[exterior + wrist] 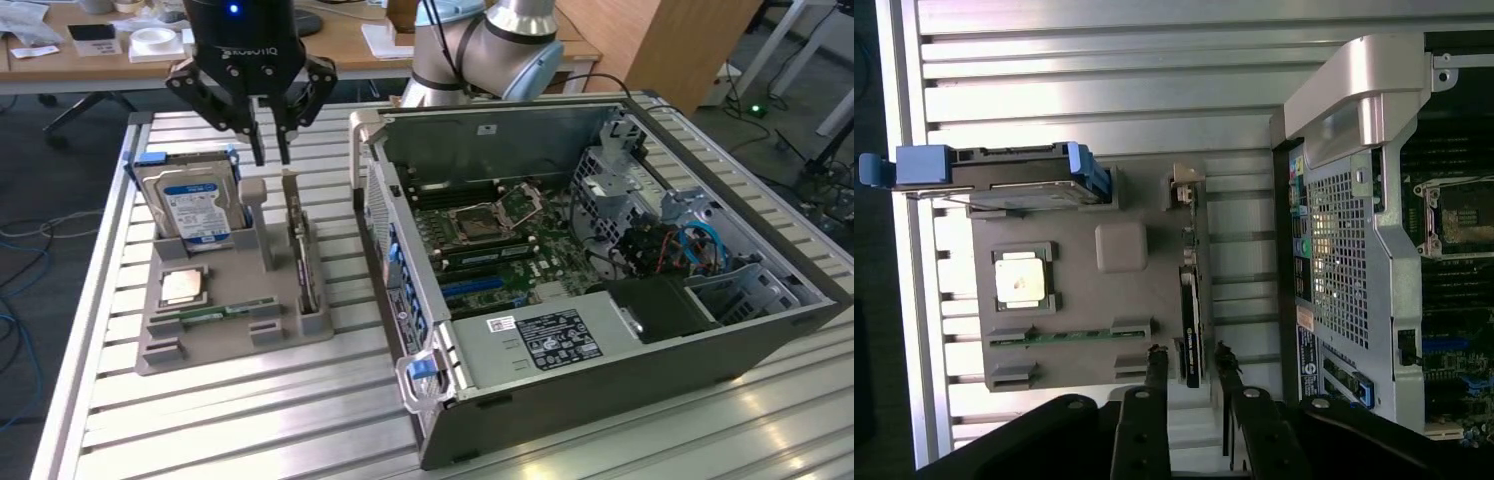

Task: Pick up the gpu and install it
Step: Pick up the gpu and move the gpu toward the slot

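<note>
The gpu (306, 258) stands on its edge in a slot of the grey holder (254, 338), its silver bracket end toward the back of the table. In the wrist view the gpu (1191, 310) is a thin dark strip on the holder (1079, 205). My gripper (270, 155) hangs just above the bracket end of the card, fingers apart and holding nothing. In the wrist view my gripper (1190, 352) has one finger on each side of the card's line, without touching it.
The holder also carries a hard drive (198, 200) with a blue-white label, a CPU (183, 287) and a RAM stick (214, 313). The open computer case (601, 250) lies at the exterior view's right, motherboard exposed. The slatted metal table (240, 420) runs underneath.
</note>
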### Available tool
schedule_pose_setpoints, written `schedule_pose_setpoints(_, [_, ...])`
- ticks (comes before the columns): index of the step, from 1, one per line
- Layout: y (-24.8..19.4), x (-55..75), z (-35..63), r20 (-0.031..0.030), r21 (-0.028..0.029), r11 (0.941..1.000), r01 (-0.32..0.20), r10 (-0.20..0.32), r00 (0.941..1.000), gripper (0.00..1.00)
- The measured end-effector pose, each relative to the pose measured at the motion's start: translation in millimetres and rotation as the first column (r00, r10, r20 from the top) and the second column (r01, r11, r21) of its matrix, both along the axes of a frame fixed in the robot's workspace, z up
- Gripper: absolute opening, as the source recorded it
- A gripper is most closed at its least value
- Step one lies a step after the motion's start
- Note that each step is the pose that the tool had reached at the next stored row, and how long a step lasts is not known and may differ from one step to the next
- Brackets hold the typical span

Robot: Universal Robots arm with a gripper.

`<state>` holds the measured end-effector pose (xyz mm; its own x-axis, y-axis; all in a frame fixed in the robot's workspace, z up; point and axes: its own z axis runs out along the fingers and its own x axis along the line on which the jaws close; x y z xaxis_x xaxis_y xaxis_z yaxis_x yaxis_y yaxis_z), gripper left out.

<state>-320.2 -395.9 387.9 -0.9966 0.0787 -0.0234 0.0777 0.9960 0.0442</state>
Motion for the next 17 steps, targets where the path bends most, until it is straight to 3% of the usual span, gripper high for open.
schedule_pose_setpoints(4, [0.0, 0.0, 0.0, 0.0000, 0.0000, 1.0000, 0.000, 0.000, 1.0000, 0.41])
schedule_pose_setpoints(5, [0.0, 0.0, 0.0, 0.0000, 0.0000, 1.0000, 0.000, 0.000, 1.0000, 0.47])
schedule_pose_setpoints(17, [0.1, 0.0, -8.0, 0.0000, 0.0000, 1.0000, 0.000, 0.000, 1.0000, 0.47])
